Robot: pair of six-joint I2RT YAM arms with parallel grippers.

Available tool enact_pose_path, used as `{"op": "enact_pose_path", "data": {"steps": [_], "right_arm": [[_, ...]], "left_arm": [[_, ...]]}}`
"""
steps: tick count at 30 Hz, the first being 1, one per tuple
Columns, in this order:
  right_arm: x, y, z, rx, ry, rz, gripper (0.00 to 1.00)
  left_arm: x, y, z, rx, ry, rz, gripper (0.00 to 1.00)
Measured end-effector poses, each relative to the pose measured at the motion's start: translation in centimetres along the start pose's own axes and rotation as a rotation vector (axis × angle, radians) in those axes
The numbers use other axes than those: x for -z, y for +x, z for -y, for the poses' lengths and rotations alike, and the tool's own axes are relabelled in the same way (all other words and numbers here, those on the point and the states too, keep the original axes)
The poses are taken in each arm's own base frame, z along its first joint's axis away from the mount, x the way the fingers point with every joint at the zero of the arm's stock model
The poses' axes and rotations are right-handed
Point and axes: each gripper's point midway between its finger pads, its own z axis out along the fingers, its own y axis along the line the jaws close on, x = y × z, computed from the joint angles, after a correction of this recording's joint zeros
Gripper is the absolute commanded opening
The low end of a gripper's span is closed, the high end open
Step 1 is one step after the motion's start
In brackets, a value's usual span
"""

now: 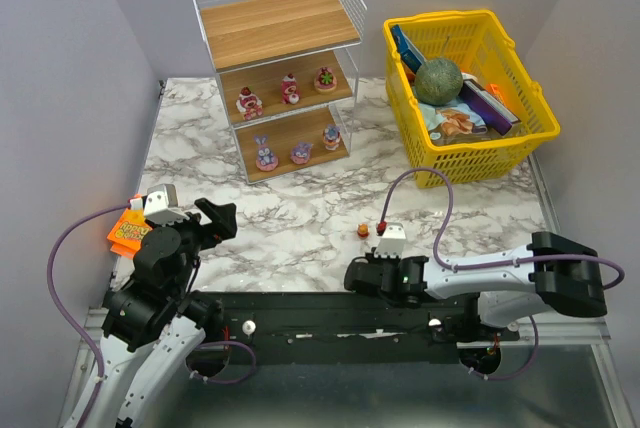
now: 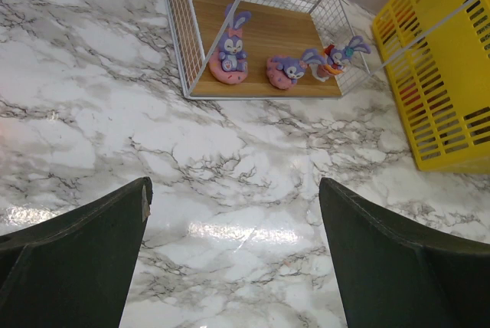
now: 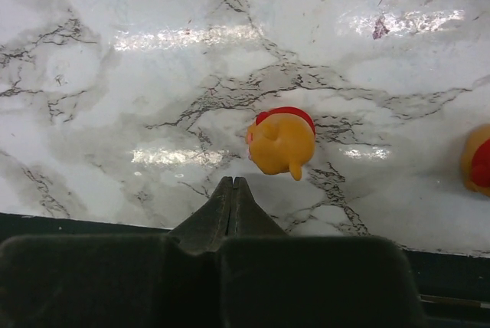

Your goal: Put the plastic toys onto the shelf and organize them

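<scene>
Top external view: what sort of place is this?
Probably a robot test cell, not a home: plain walls box in a marble-patterned table, the left arm and right arm stand at its near edge; the shelf and yellow basket look staged.

We read this as a robotics lab bench, not a home; 2 arms, the left arm and the right arm, are bolted to a black rail at the near edge of a marble-patterned table; plain pale walls close it in on 3 sides; purple cables loop loose from the arms; a wire shelf with tiny plastic toys and a yellow basket are set out on it.
</scene>
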Motion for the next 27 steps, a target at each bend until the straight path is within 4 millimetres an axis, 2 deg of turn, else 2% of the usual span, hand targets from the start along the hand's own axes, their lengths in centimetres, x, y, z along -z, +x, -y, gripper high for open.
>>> {"op": "enact_pose_path", "data": {"steps": [6,17,27], "right_arm": [[-0.8,0.6,0.3,0.004,0.029,-0.003,0.01],[-1.8,-0.3,0.2,-0.118,0.006,0.033,0.01],[-1.5,-0.8,2.4,-0.195,0.006,0.048,0.01]], "left_arm": [[0.0,0.0,0.0,0.000,0.000,0.000,0.99],[0.0,0.0,0.0,0.000,0.000,0.000,0.99],[0.0,0.0,0.0,0.000,0.000,0.000,0.99]]}}
